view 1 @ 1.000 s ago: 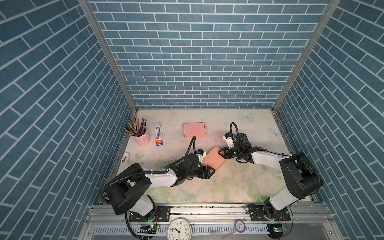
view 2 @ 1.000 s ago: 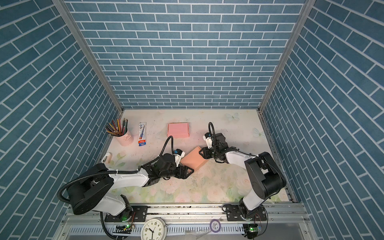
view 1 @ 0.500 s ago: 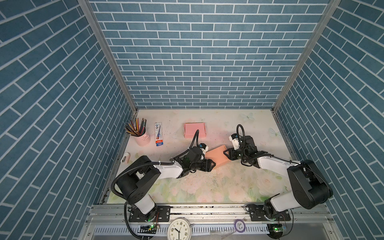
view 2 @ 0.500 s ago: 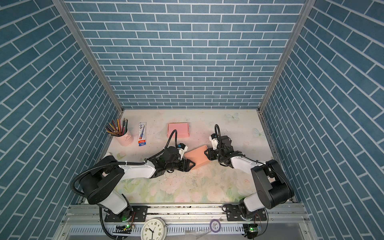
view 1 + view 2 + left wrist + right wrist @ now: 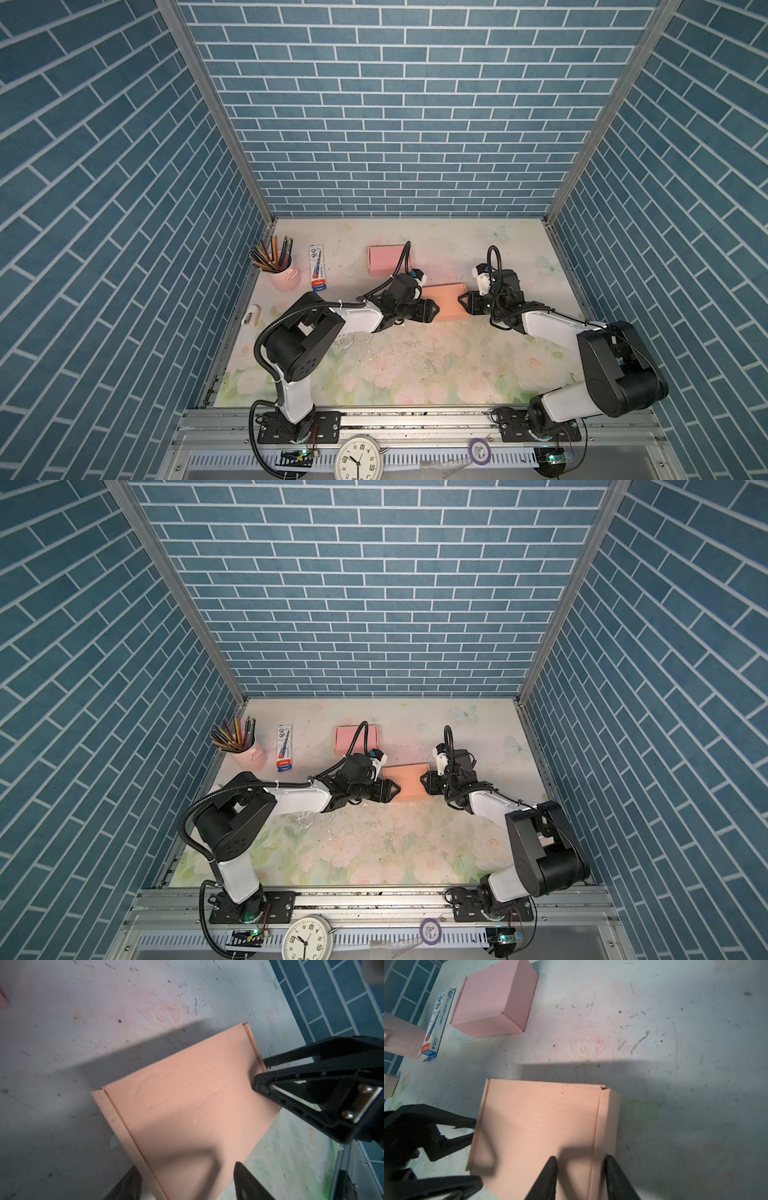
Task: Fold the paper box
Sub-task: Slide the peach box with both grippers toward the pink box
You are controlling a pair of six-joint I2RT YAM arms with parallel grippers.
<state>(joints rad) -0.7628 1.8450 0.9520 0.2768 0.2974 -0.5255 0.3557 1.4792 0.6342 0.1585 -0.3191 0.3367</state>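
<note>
Peach paper box sits mid-table btwn the two arms, lid side up and flat-topped. It lies a bit toward the back wall, on the scuffed floral table.

L: left gripper meets the box's left end. From the left wrist cam its fingers stand wide apart, w/ a corner of the box running in btwn them. Can't tell whether they actually pinch it or just straddle it.

R: right gripper is at the opposite end, jaws far narrower. In the right wrist view one finger lies over the top panel and its mate over the side wall, astride the fold line of the box. The left wrist cam shows the same gripper w/ the box's end strip caught btwn its tips. It looks clamped on.

Both top views show the two grippers nose to nose, w/ the box spanning the gap.

Background: a second, pink box sits closed just behind the left gripper's cable. Further left are a pen pack and a pink pencil cup.
</note>
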